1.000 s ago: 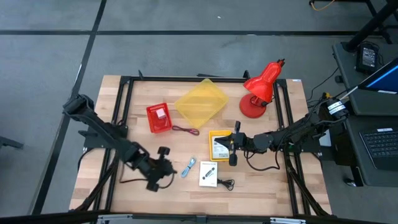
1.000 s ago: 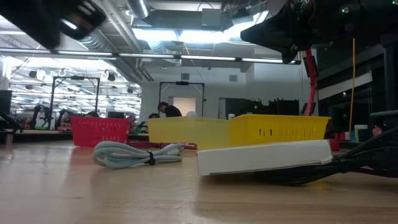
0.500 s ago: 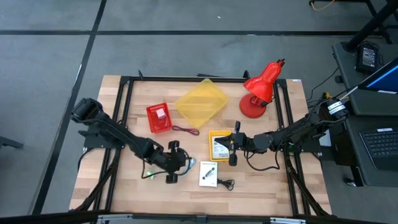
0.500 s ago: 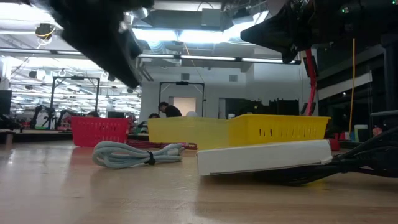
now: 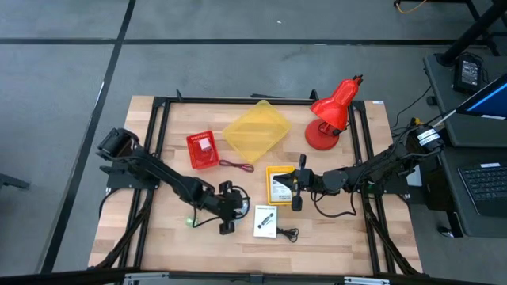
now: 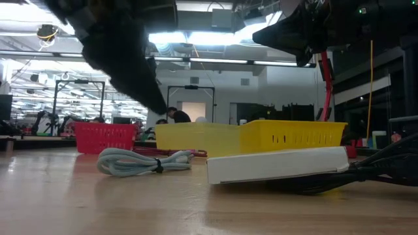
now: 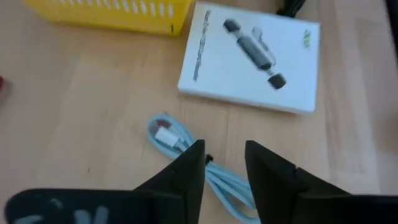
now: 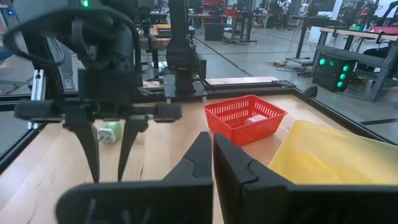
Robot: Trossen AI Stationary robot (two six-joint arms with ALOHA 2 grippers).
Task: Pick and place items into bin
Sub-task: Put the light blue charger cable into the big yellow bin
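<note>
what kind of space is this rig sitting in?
Likely a robotics lab or workshop. The low view shows an open hall with ceiling strip lights and more framed rigs behind; the right wrist view shows other workbenches, and a laptop sits beside the table.

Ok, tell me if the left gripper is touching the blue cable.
Apart. The low view shows the left gripper hanging clear above the blue cable.

Left pincer (image 7: 224, 163) parted, right pincer (image 8: 213, 152) closed
</note>
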